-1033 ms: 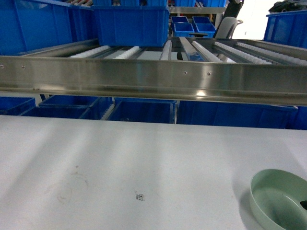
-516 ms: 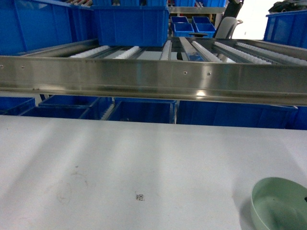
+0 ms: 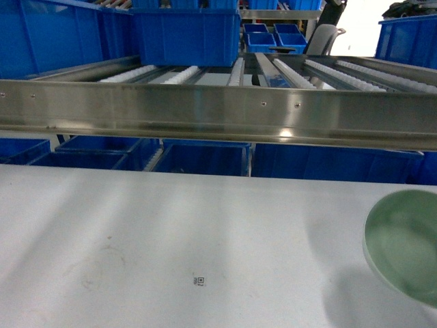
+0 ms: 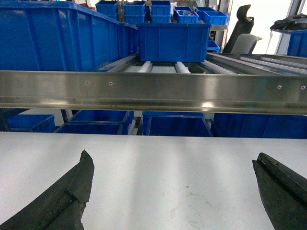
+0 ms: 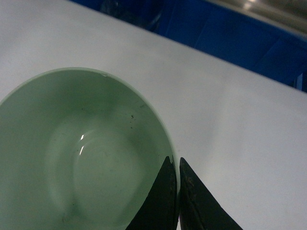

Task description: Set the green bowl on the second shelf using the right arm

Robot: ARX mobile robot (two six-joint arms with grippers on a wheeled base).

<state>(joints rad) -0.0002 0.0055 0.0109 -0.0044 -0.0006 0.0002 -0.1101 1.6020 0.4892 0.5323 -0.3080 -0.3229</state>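
Your right gripper [image 5: 178, 191] pinches the rim of the green bowl [image 3: 404, 242], holding it clear above the white worktop [image 3: 171, 232] at the right edge, ready for the roller shelf [image 3: 273, 75]. Your left gripper [image 4: 172, 191] hangs wide apart, empty.

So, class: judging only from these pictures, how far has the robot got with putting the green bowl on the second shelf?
Done: the right pincer is shut on the rim of the green bowl, one finger inside, one outside. In hand: the bowl looks raised off the white table, its shadow lying apart below it. Left: carrying it to the roller shelf, which holds no bowl yet, and letting go. The left pincer is open and idle.
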